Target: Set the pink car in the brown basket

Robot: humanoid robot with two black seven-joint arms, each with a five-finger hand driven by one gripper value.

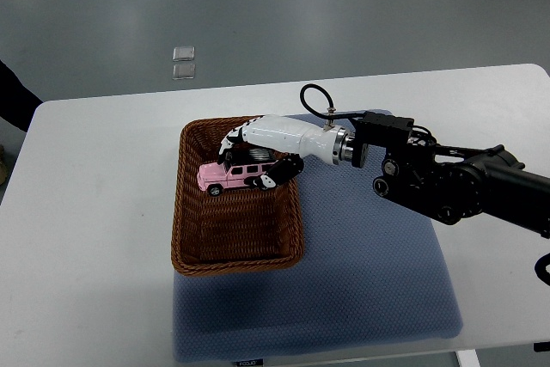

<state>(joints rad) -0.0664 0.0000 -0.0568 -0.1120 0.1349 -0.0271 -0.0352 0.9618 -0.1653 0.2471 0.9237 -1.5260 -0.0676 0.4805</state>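
Note:
A pink toy car (225, 176) sits inside the brown wicker basket (232, 247), in its far half. My right hand (251, 159) reaches in from the right over the basket. Its white fingers (236, 137) curl over the car's roof and its thumb (273, 176) presses the car's rear side, so the hand is shut on the car. I cannot tell whether the car touches the basket floor. The left arm is out of view.
The basket lies partly on a blue mat (369, 272) on a white table (94, 229). Two small clear squares (183, 61) lie on the grey floor beyond the table. A dark sleeve (13, 100) shows at the left edge.

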